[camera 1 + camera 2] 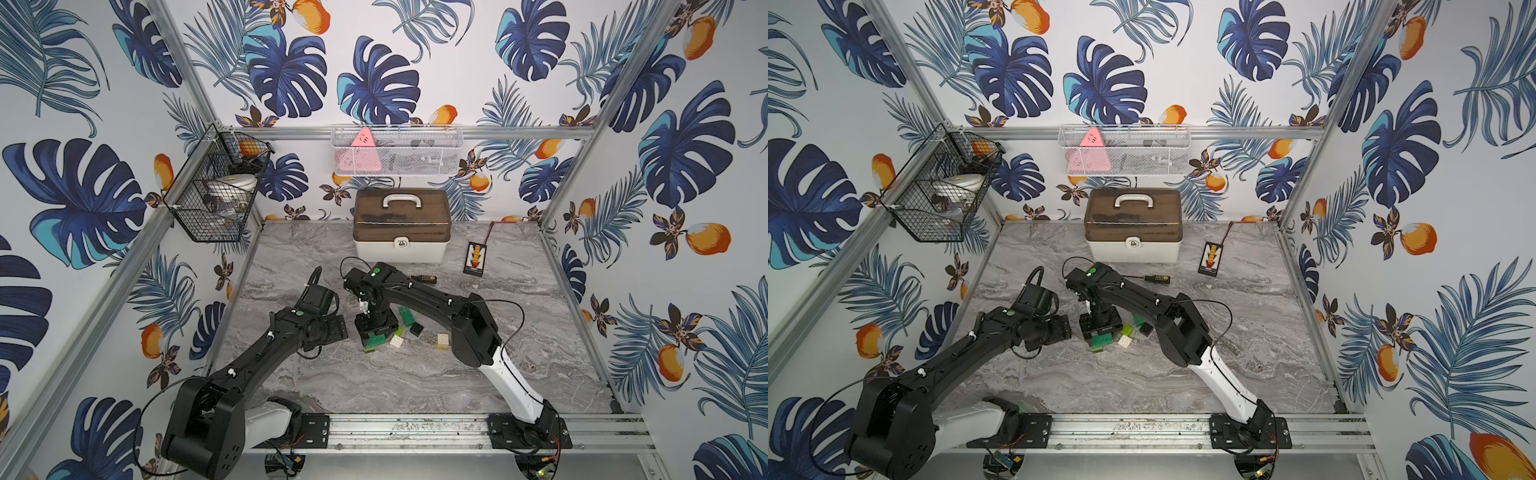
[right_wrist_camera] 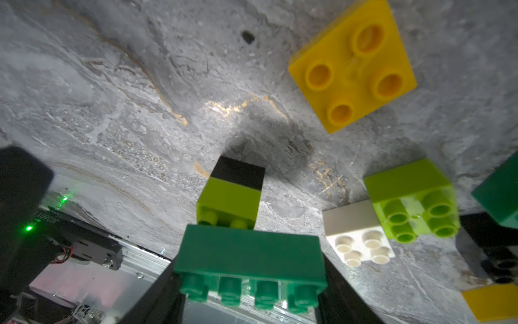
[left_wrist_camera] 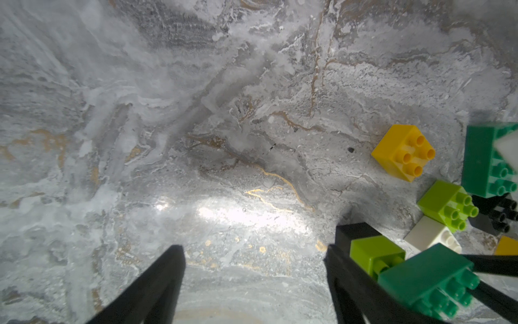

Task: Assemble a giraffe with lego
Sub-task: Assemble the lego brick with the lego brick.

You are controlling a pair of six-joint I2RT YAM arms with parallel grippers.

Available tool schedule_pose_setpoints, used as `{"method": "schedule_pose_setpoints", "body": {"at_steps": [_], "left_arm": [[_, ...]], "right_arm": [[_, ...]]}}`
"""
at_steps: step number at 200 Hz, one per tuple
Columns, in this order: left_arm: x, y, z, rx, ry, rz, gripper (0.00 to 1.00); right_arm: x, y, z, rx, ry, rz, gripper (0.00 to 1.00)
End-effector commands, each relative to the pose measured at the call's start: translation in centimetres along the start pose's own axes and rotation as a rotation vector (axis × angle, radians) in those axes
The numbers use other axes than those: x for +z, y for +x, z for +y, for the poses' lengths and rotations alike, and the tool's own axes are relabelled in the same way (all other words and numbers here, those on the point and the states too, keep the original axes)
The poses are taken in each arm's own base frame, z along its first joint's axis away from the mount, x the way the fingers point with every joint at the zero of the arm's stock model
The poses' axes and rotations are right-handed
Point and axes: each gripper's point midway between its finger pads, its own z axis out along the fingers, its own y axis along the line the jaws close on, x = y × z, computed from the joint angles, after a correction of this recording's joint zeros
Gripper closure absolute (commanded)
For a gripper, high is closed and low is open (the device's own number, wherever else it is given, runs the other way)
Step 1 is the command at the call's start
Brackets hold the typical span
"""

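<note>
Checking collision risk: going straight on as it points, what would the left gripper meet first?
Probably the bare grey marble-patterned tabletop: the open left gripper aims at it, the yellow square brick lying aside.

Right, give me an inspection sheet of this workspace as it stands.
Surface: grey marbled tabletop.
Job's things: part-built giraffe of dark green, lime and black bricks; loose yellow brick, lime brick and white brick beside it.
Clutter: screwdriver and storage box toward the back.
Hands: left hand open, empty; right hand shut on the giraffe.
Cables: black cable arches over the left wrist.
Surroundings: wire basket and mesh basket on leaf-patterned walls.
</note>
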Motion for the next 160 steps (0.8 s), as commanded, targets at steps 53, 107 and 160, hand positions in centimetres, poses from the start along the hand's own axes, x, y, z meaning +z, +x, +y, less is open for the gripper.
{"method": "schedule_pose_setpoints", "body": {"at_steps": [53,107,160], "left_arm": [[-0.6,-0.2,-0.1,0.053,-0.042,-0.047,0.16],[-0.5,0.2,-0.2,0.063,-0.044,-0.045,0.16],[-0.1,0.5,-0.3,0.055,-0.038,-0.033,0.16]], "right_arm": [[1.3,1.0,-2.2,0.095,0.059,0.07,0.51],[0.5,0.7,-2.5,0.096,0.084,0.049,0.51],[-0.6,0.1,-1.8,0.098,0.076,0.019,0.51]]}}
